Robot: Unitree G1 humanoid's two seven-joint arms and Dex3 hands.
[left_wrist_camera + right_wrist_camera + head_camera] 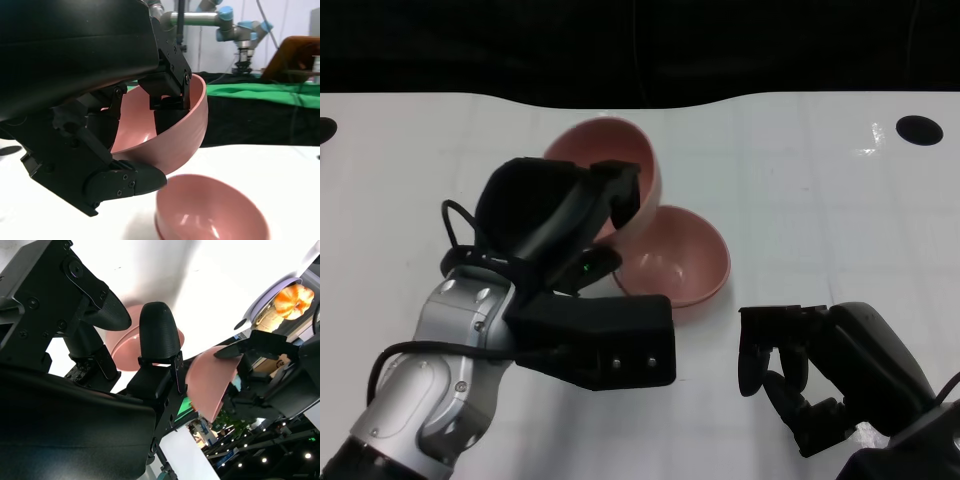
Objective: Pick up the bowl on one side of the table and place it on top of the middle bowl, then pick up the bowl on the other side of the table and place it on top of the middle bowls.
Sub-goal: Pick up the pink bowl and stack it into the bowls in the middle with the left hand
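Observation:
My left hand [560, 225] grips a pink bowl [610, 150] by its rim and holds it tilted above the table, just behind and to the left of the middle pink bowl [675, 262]. The left wrist view shows fingers [170, 107] inside the held bowl [185, 135] and a thumb under it, with the middle bowl [210, 210] below; a second rim beneath suggests a stack. My right hand [810, 370] hovers above the table at the front right, fingers closed, holding nothing. The right wrist view shows its fingers [159, 335] with the middle bowl [122, 347] and the held bowl [212, 380] beyond.
The white table [820, 200] has a dark round hole [920, 129] at the back right and another at the far left edge [325, 130]. Its far edge meets black. Green cloth [260, 90] and other robot arms stand behind the table.

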